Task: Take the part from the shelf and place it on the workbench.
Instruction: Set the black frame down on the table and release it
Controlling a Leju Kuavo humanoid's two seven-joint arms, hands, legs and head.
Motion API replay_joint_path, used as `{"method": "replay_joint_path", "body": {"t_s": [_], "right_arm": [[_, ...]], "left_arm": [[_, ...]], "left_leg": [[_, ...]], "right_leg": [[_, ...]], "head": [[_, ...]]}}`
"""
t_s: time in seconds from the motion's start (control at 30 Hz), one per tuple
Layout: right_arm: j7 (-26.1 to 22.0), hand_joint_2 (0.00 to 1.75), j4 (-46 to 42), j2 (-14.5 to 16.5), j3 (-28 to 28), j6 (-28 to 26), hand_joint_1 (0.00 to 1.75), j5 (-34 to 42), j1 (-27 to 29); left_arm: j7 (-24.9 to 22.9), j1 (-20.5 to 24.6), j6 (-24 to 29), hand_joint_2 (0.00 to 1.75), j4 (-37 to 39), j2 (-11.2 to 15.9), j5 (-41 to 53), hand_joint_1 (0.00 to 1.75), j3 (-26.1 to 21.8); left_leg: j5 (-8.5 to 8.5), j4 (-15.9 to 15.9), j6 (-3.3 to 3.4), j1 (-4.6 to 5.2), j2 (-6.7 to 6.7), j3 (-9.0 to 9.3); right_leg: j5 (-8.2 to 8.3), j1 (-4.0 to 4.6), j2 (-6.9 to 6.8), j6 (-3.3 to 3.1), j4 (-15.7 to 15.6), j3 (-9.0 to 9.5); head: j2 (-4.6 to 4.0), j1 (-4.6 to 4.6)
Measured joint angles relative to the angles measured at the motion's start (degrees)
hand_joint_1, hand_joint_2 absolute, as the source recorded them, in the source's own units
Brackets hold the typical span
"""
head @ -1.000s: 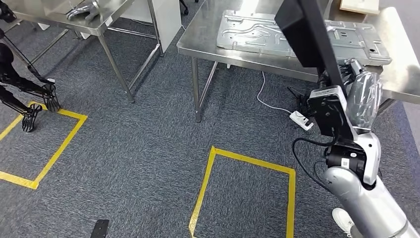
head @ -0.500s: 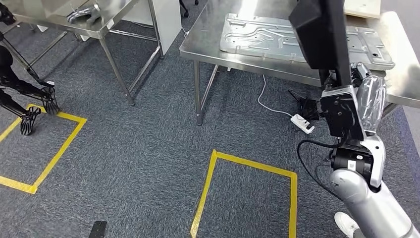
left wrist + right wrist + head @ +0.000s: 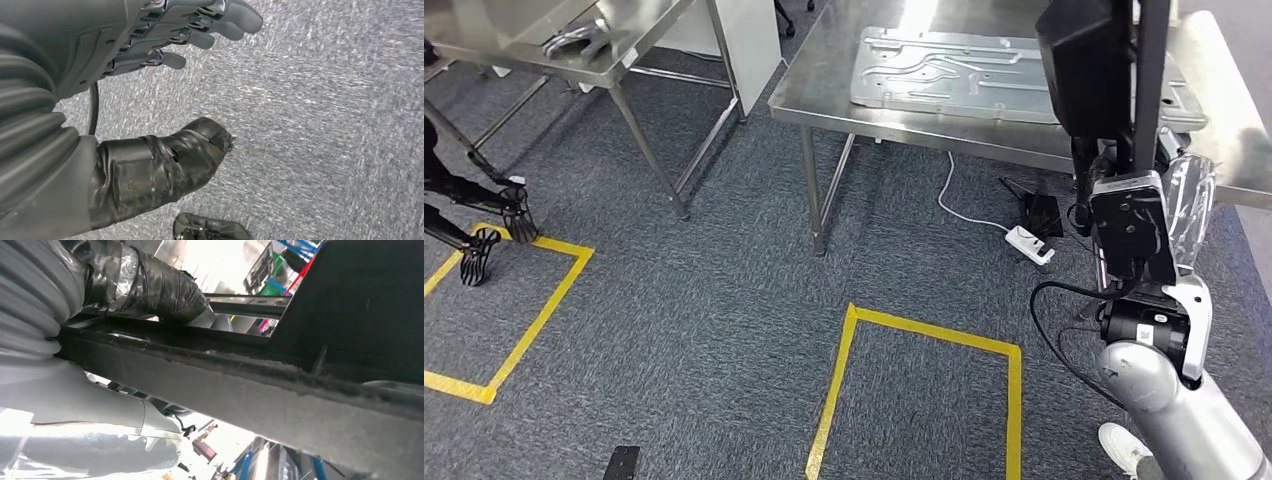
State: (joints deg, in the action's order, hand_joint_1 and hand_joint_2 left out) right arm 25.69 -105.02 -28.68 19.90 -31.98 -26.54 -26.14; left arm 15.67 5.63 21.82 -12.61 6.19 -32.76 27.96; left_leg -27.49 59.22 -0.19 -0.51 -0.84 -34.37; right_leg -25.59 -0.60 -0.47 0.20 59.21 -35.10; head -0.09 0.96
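Black part (image 3: 1096,60): long, stiff rail with a deep, box-like section, likely light but unwieldy; right hand (image 3: 1169,205) clamped on its lower edge, near workbench (image 3: 824,85). Left hand (image 3: 165,35): fingers apart, holding nothing.

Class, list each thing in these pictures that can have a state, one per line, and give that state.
right hand: raised, gripping the black part
black part: held upright above the workbench edge, not set down
left hand: hanging over carpet, fingers apart, holding nothing
metal panel: lying flat on the workbench
workbench: standing, carrying the panel
power strip: lying on the carpet, cord attached
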Motion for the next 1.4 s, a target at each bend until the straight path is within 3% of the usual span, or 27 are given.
{"method": "replay_joint_path", "body": {"t_s": [0.07, 0.13, 0.17, 0.2, 0.23, 0.3, 0.37, 0.4, 0.47, 0.53, 0.63, 0.7, 0.73, 0.83, 0.9, 1.03, 1.1, 1.17, 1.2, 1.23, 1.27, 1.33, 1.4], "right_arm": [[-0.04, 1.75, -0.13, 0.0, -0.03, 0.0, 1.75, -0.02, -0.01], [-0.06, 1.75, -0.18, 0.0, -0.03, -0.01, 1.75, -0.03, 0.05], [-0.06, 1.75, -0.18, 0.0, -0.03, -0.01, 1.75, -0.02, 0.13], [-0.06, 1.75, -0.18, 0.0, -0.03, -0.02, 1.75, -0.02, 0.21], [-0.06, 1.75, -0.18, 0.0, -0.03, -0.03, 1.75, -0.02, 0.28], [-0.07, 1.75, -0.18, 0.0, -0.04, -0.05, 1.75, -0.01, 0.33], [-0.1, 1.75, -0.18, 0.01, -0.05, -0.09, 1.75, 0.01, 0.27], [-0.12, 1.75, -0.18, 0.01, -0.07, -0.13, 1.75, 0.02, 0.29], [-0.14, 1.75, -0.21, -0.02, -0.08, -0.21, 1.75, 0.03, 0.4], [-0.15, 1.75, -0.27, -0.21, -0.12, -0.25, 1.75, 0.03, 0.45], [-0.2, 1.75, -0.31, -0.43, -0.23, -0.28, 1.75, 0.03, 0.39], [-0.17, 1.75, -0.3, -0.42, -0.26, -0.29, 1.75, 0.04, 0.62], [-0.15, 1.75, -0.29, -0.42, -0.27, -0.3, 1.75, 0.01, 0.71], [-0.11, 1.75, -0.28, -0.41, -0.27, -0.32, 1.75, -0.48, 0.73], [-0.04, 1.75, -0.29, -0.41, -0.27, -0.37, 1.75, -1.09, 0.77], [0.13, 1.75, -0.33, -0.42, -0.27, -0.36, 1.75, -2.42, 1.0], [0.26, 1.75, -0.35, -0.41, -0.27, -0.2, 1.75, -3.17, 0.93], [0.58, 1.75, -0.33, -0.4, -0.27, 0.16, 1.75, -3.91, 0.95], [0.79, 1.75, -0.32, -0.39, -0.27, 0.42, 1.75, -4.23, 1.0], [0.96, 1.75, -0.31, -0.39, -0.27, 0.67, 1.75, -4.54, 1.03], [1.09, 1.75, -0.31, -0.39, -0.27, 0.89, 1.75, -4.81, 1.04], [1.22, 1.75, -0.31, -0.39, -0.27, 1.09, 1.75, -5.18, 1.02], [1.33, 1.75, -0.31, -0.4, -0.27, 1.19, 1.75, -5.3, 0.94]], "left_arm": [[-0.01, 0.1, 0.02, 1.75, 0.0, 0.01, 0.01, 0.0, 0.01], [-0.01, 0.08, 0.04, 1.75, 0.0, -0.01, 0.02, 0.0, 0.02], [-0.02, 0.02, 0.07, 1.75, 0.0, -0.01, 0.02, 0.0, 0.02], [-0.03, -0.04, 0.11, 1.75, 0.0, -0.01, 0.02, 0.0, 0.02], [-0.04, -0.08, 0.15, 1.75, 0.0, -0.01, 0.03, 0.0, 0.02], [-0.05, -0.02, 0.25, 1.75, 0.0, 0.02, 0.04, 0.0, 0.04], [-0.1, 0.05, 0.31, 1.75, 0.0, 0.08, 0.04, 0.0, 0.08], [-0.13, 0.09, 0.32, 1.75, 0.0, 0.11, 0.04, 0.0, 0.1], [-0.17, 0.24, 0.32, 1.75, 0.0, 0.09, 0.03, 0.0, 0.12], [-0.18, 0.33, 0.35, 1.75, 0.0, 0.04, 0.03, 0.0, 0.13], [-0.18, 0.3, 0.39, 1.75, 0.0, 0.02, 0.05, 0.0, 0.13], [-0.18, 0.24, 0.38, 1.75, 0.0, 0.01, 0.06, 0.0, 0.13], [-0.18, 0.23, 0.37, 1.75, 0.0, -0.01, 0.06, 0.0, 0.13], [-0.11, 0.28, 0.29, 1.75, 0.0, -0.07, 0.15, 0.0, 0.15], [0.08, 0.27, 0.08, 1.75, 0.0, -0.09, 0.26, 0.0, 0.16], [0.42, 0.26, -0.98, 1.75, 0.0, -0.08, 0.24, 0.0, 0.18], [0.4, 0.28, -1.46, 1.75, 0.0, -0.08, 0.21, 0.0, 0.2], [0.27, 0.23, -1.79, 1.75, 0.0, -0.09, 0.25, 0.0, 0.21], [0.16, 0.16, -1.87, 1.75, 0.0, -0.09, 0.28, 0.0, 0.22], [0.06, 0.07, -1.91, 1.75, 0.0, -0.09, 0.33, 0.0, 0.23], [-0.04, 0.01, -1.91, 1.75, 0.0, -0.08, 0.37, 0.0, 0.24], [-0.16, 0.04, -1.91, 1.75, 0.0, -0.02, 0.43, 0.0, 0.25], [-0.27, 0.16, -1.92, 1.75, 0.0, 0.04, 0.52, 0.0, 0.34]], "left_leg": [[-2.54, 4.15, -0.5, -0.11, 0.13, -1.85], [-5.77, 11.52, -0.74, -0.12, 0.23, -5.45], [-6.5, 14.32, -0.79, -0.12, 0.24, -6.92], [-6.2, 15.36, -0.76, -0.12, 0.26, -7.6], [-4.87, 14.28, -0.64, -0.11, 0.31, -7.27], [-0.82, 7.41, -0.09, -0.07, 1.22, -4.31], [1.24, 1.3, 0.54, -0.05, 2.62, -1.42], [1.26, 0.0, 0.73, 0.04, 3.05, -0.8], [1.2, -0.73, 1.01, 0.08, 2.52, -0.33], [1.54, -1.63, 1.56, -0.16, 1.68, 0.26], [1.62, -2.24, 2.12, -0.34, 0.66, 0.78], [1.47, -2.17, 2.07, -0.43, 0.22, 0.81], [1.36, -2.06, 1.92, -0.56, 0.01, 0.84], [0.64, -1.11, 0.93, -0.88, -0.23, 0.84], [0.22, -0.51, 0.11, -0.69, -0.24, 0.6], [-0.71, 0.56, -0.98, -0.83, -0.23, 0.07], [-3.51, 5.71, -1.15, -0.86, 0.03, -2.42], [-6.3, 13.23, -1.06, -0.76, 0.19, -6.43], [-6.53, 15.46, -0.93, -0.7, 0.23, -7.8], [-5.64, 15.59, -0.7, -0.62, 0.25, -8.18], [-3.79, 13.45, -0.33, -0.49, 0.28, -7.42], [0.09, 5.98, 0.85, 0.0, 0.5, -4.08], [1.22, 1.01, 1.73, 0.5, 0.68, -1.69]], "right_leg": [[0.11, -0.16, 0.4, -0.66, -0.26, 0.21], [0.03, 0.0, 0.89, -1.01, -0.22, 0.23], [-0.01, 0.08, 1.21, -1.07, -0.18, 0.24], [-0.05, 0.16, 1.58, -1.12, -0.13, 0.26], [-0.07, 0.23, 1.98, -1.15, -0.09, 0.31], [-0.12, 0.29, 2.81, -1.13, -0.03, 0.4], [-0.14, 0.36, 3.6, -0.86, 0.08, 0.21], [-0.1, 0.29, 3.94, -0.61, 0.09, 0.05], [0.02, 0.16, 4.58, 0.05, -0.04, -0.11], [-0.9, 0.23, 3.78, 0.65, 1.24, -0.72], [-5.42, -0.06, 1.56, 1.39, 10.34, -5.15], [-6.47, -0.58, 1.22, 1.93, 14.95, -7.64], [-5.52, -0.86, 1.11, 2.21, 14.39, -7.43], [-0.76, -1.44, 0.29, 2.95, 4.35, -2.28], [-0.24, -1.28, -0.01, 2.56, 0.89, -0.48], [-0.36, -1.16, 0.38, 0.72, 0.85, -0.54], [-0.44, -1.07, 0.44, 0.0, 0.73, -0.36], [-0.64, -0.68, 0.58, -0.46, 0.73, -0.26], [-0.73, -0.46, 0.72, -0.61, 0.74, -0.16], [-0.85, -0.25, 0.88, -0.72, 0.75, 0.02], [-0.98, -0.07, 1.06, -0.78, 0.75, 0.27], [-1.35, 0.21, 1.31, -0.71, 0.72, 0.81], [-1.61, 0.24, 1.49, -0.28, 0.58, 1.06]], "head": [[0.01, 0.15], [0.0, 0.26], [-0.01, 0.25], [-0.01, 0.25], [-0.01, 0.25], [-0.01, 0.25], [-0.01, 0.21], [-0.01, 0.2], [0.0, 0.24], [0.0, 0.08], [-0.01, -0.24], [-0.01, -0.24], [-0.01, -0.24], [-0.02, -0.29], [-0.01, -0.3], [-0.01, -0.24], [0.0, -0.17], [0.0, -0.15], [-0.01, -0.15], [-0.01, -0.15], [-0.01, -0.15], [-0.01, -0.2], [-0.01, -0.24]]}}
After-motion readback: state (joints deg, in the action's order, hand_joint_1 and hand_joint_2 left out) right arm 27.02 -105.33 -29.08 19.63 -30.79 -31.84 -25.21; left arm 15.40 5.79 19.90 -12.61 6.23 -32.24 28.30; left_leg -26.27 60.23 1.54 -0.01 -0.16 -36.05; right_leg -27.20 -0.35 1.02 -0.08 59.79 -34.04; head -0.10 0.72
